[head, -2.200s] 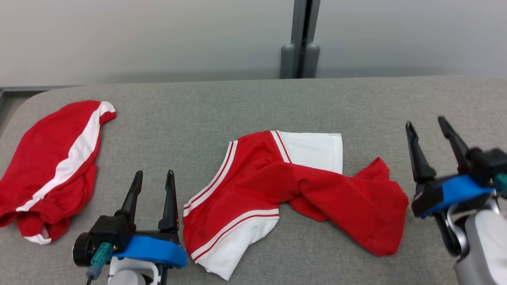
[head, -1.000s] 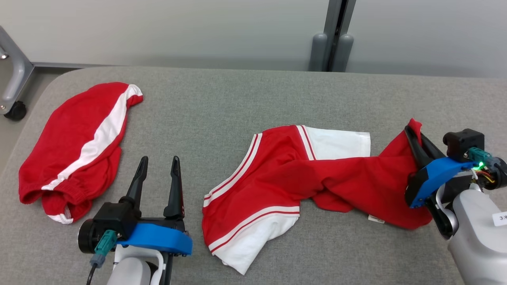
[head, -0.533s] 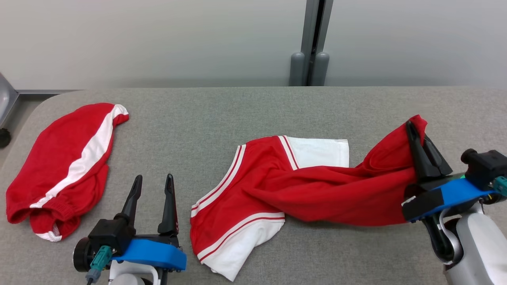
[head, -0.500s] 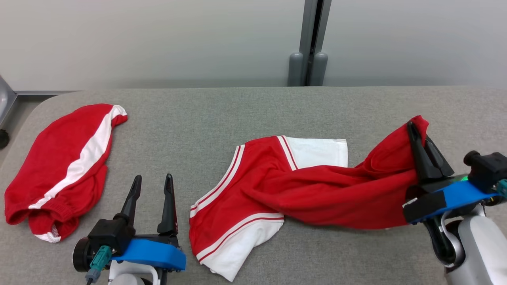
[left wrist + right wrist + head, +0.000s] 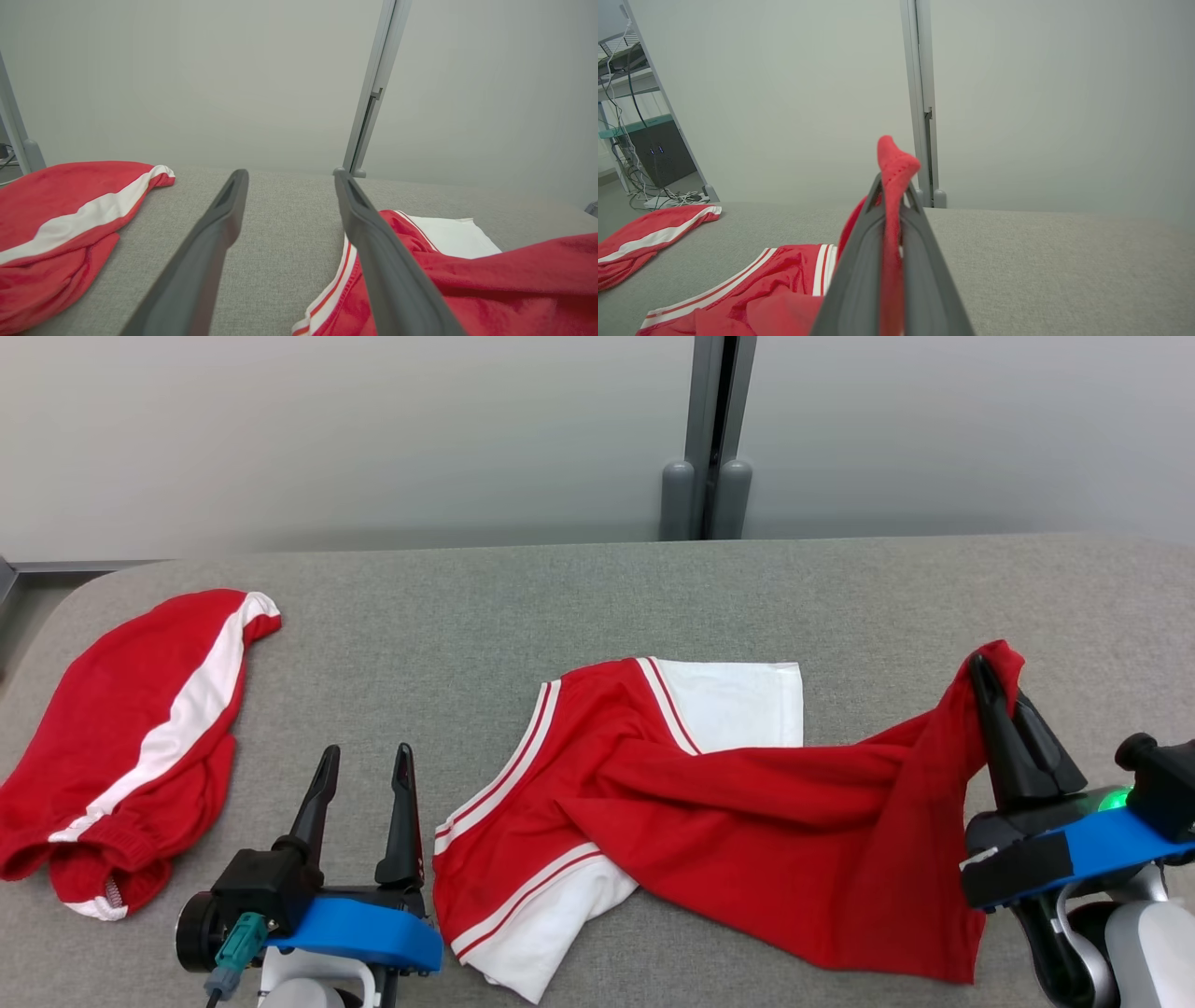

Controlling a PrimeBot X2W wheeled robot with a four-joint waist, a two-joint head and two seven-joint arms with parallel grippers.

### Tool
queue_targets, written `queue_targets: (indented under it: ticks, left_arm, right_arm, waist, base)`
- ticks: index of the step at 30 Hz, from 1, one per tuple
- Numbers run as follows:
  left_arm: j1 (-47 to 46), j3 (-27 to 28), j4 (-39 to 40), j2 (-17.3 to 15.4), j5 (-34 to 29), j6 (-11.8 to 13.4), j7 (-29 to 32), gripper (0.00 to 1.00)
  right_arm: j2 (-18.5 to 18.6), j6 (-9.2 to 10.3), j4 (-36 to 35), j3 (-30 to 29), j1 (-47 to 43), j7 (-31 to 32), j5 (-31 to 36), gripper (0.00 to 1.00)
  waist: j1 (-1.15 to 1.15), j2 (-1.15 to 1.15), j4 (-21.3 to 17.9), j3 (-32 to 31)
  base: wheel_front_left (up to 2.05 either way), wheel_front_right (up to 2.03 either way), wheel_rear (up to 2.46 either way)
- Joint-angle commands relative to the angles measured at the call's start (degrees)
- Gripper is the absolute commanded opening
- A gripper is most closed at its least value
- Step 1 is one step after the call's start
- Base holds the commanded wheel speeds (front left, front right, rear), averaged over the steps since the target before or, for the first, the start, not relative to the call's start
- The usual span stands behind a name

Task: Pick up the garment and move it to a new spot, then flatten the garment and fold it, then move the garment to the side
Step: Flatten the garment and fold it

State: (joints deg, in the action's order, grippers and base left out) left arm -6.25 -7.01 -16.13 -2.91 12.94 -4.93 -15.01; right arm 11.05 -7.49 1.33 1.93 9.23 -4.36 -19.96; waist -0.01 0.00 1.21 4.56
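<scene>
From the head view, the right tool [image 5: 995, 683] is clamped shut on a red corner of the jersey [image 5: 747, 812] and holds it up. The rest, white sleeves included, lies crumpled across the middle of the grey worktop [image 5: 560, 607]. The left tool [image 5: 366, 751] stands open and empty just beside the jersey's near sleeve. Red shorts [image 5: 140, 728] lie well apart at the left.

The left wrist view shows the left tool [image 5: 290, 173] gaping over bare cloth-topped surface.

The right wrist view shows red fabric pinched in the right tool [image 5: 894, 184].

I'd say the pick-up is only just under way. Moving, flattening, folding and setting aside all remain.
</scene>
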Motion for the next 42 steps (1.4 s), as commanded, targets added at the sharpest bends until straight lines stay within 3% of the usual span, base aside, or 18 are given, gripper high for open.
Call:
queue_targets:
  ticks: [1,10,21,35,36,37,42]
  left_arm:
    - [-0.8,-0.1,0.1,0.0,-0.4,-0.1,-0.3,1.00]
    - [-2.8,-0.4,0.6,0.0,-0.1,-0.2,-0.3,1.00]
    - [-6.6,-2.7,1.1,0.0,1.3,0.4,-0.3,1.00]
    - [-11.2,-6.1,2.2,0.0,2.7,1.5,-0.3,1.00]
    - [-11.2,-6.2,2.2,0.0,2.8,1.5,-0.3,1.00]
    - [-11.3,-6.3,2.2,0.0,2.9,1.6,-0.3,1.00]
    - [-11.1,-6.6,2.1,0.1,2.9,2.2,-0.3,1.00]
  right_arm:
    - [0.0,-0.02,-0.2,-0.2,0.8,-0.3,0.6,0.00]
    - [2.5,-0.02,4.1,1.3,13.0,-1.7,2.7,0.00]
    - [5.9,-0.01,18.4,2.7,29.7,-3.7,5.4,0.00]
    - [8.2,-0.01,47.0,3.0,47.7,-8.3,11.0,0.00]
    - [8.0,-0.01,49.1,2.9,48.5,-8.6,11.6,0.34]
    - [7.9,-0.01,51.4,2.8,48.9,-8.9,12.2,1.00]
    - [7.3,-0.01,58.2,2.4,50.6,-10.3,13.8,1.00]
  waist:
    - [0.01,0.00,0.0,0.2]
    - [0.01,0.00,1.3,3.1]
    - [0.01,0.00,5.2,8.2]
    - [0.01,0.00,10.3,14.9]
    - [0.01,0.00,10.4,15.1]
    - [0.01,0.00,10.5,15.3]
    - [0.01,0.00,10.0,15.0]
  base:
    - [0.00,0.00,0.00]
    - [0.00,0.00,0.00]
    - [0.00,0.00,0.00]
    - [0.00,0.00,0.00]
    - [0.00,0.00,0.00]
    - [0.00,0.00,0.00]
    - [0.00,0.00,0.00]
